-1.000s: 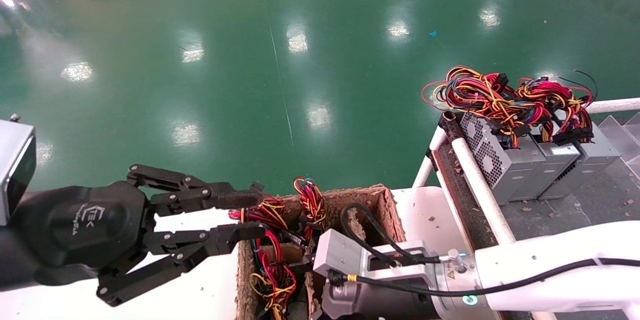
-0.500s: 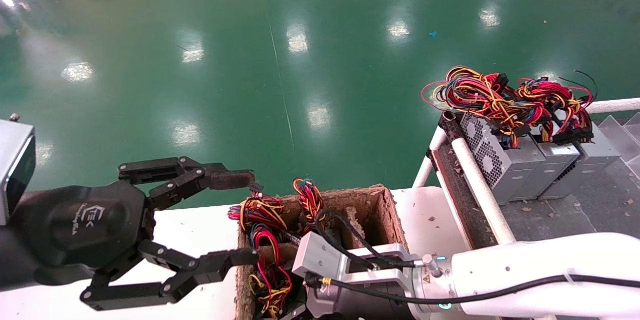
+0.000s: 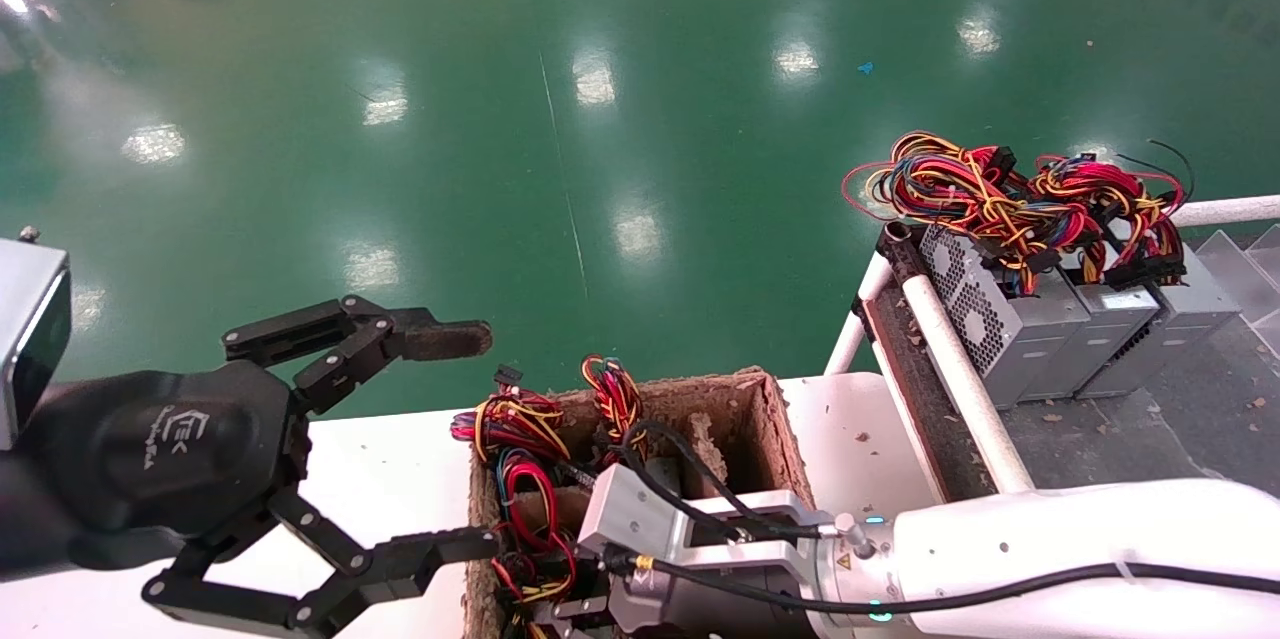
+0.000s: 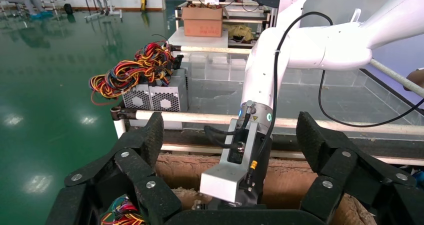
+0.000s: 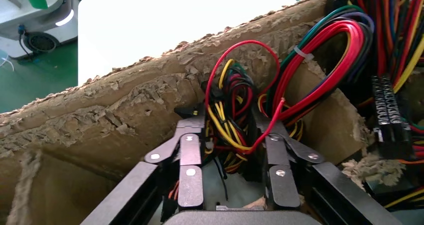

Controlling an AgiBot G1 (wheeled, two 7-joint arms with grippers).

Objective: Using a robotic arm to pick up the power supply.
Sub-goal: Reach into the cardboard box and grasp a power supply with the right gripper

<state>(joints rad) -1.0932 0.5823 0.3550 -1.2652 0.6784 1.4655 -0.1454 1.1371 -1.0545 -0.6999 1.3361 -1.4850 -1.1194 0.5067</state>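
Inside the torn cardboard box [image 3: 765, 419] sits the power supply [image 5: 235, 186], showing as a patch of grey metal under its red, yellow and black wires [image 5: 320, 60]. The robotic arm, my white right arm [image 3: 1050, 539], reaches in from the right with its silver wrist block [image 3: 640, 511] over the box. Its gripper [image 5: 233, 122] is down inside, closing, with the fingers [image 5: 191, 135] on either side of the wires and the grey metal. My left gripper [image 3: 470, 441] hovers at the box's left wall, open wide and holding nothing.
Three more grey power supplies [image 3: 1005, 324] with tangled wires [image 3: 1000, 189] stand on a rack at the right behind a white pipe rail [image 3: 960, 369]. The box rests on a white table [image 3: 380, 464]. Beyond it lies green floor [image 3: 600, 119].
The right arm has moved left and lower into the box. The left gripper has opened from a narrow gap to wide.
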